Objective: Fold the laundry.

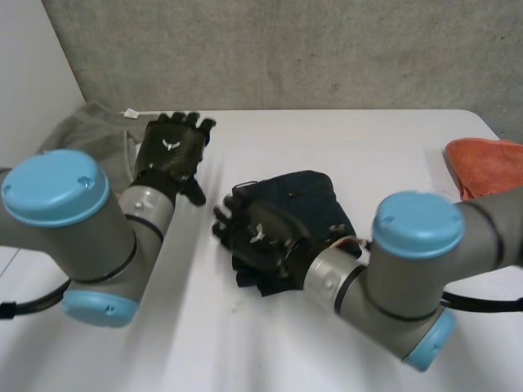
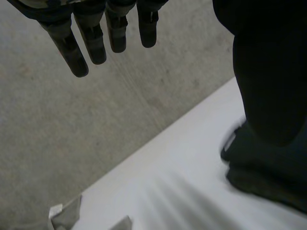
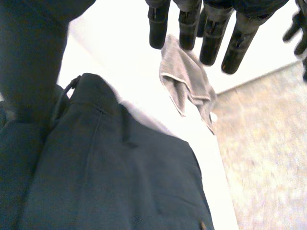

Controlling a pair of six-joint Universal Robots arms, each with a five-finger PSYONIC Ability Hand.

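The dark garment (image 1: pixel 315 196) lies folded mid-surface (image 1: pixel 368 139), directly beneath the right hand (image 1: pixel 260 237). That hand's fingers (image 3: pixel 211 45) are straight and released, gripping nothing, and they point past the garment's edge toward the grey garment (image 1: pixel 90 131). The left hand (image 1: pixel 172 151) (also relaxed and empty) hovers beside that grey piece, well apart from the dark one. I judge the right hand the nearer for the next grasp.
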